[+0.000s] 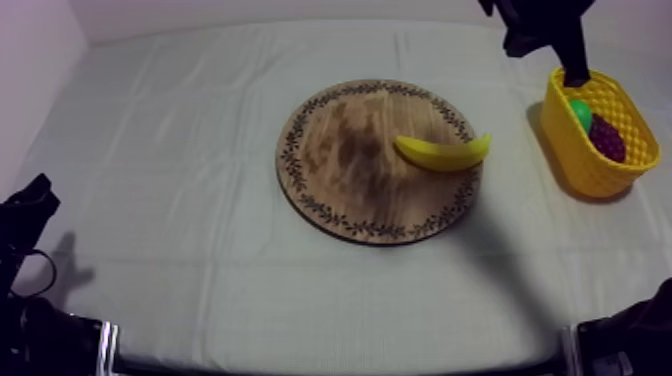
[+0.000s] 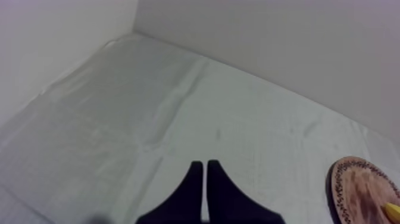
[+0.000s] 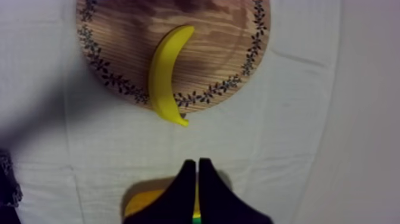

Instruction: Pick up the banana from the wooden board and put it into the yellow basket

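Hovering over yellow basket (image 1: 592,172), right gripper (image 1: 577,76) closed.

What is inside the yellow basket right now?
A bunch of grapes and a green fruit, likely the pear, lie in the yellow basket. The fruit and the basket's walls cover its floor, so anything underneath stays hidden.

Both arms are matt black. The right arm (image 1: 540,25), at the upper right of the top view, is blocky and narrows to the slim right gripper (image 1: 576,76). The left arm (image 1: 25,215), lower left, looks angular. Seen close, the left gripper (image 2: 204,164) and its twin each have two fingers (image 3: 187,190) tapering to one wedge with a thin seam.
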You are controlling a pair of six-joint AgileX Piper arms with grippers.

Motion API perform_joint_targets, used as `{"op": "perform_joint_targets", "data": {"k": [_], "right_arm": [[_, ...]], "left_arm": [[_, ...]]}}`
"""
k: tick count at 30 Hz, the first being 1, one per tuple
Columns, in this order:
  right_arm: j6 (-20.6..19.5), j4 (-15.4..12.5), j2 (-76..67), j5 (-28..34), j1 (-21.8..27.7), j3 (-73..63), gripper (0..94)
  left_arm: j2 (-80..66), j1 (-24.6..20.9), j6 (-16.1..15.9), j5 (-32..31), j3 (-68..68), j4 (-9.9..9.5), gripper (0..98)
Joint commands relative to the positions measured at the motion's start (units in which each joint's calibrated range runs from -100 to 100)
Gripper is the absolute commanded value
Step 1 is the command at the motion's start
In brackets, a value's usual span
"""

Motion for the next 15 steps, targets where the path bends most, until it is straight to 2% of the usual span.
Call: {"op": "perform_joint_targets", "data": {"k": [1,7,15], "right_arm": [[-0.08,0.20,0.14,0.14,0.09,-0.41,11.7],[-0.82,0.53,0.64,0.95,0.39,-2.18,37.7],[-2.86,1.23,0.68,1.24,-0.48,-1.91,62.8]], "left_arm": [[0.02,-0.02,0.01,-0.01,0.03,-0.01,0.1],[0.02,-0.02,-0.03,-0.01,0.03,-0.01,0.1],[0.02,-0.02,-0.04,-0.01,0.03,-0.01,0.1]]}}
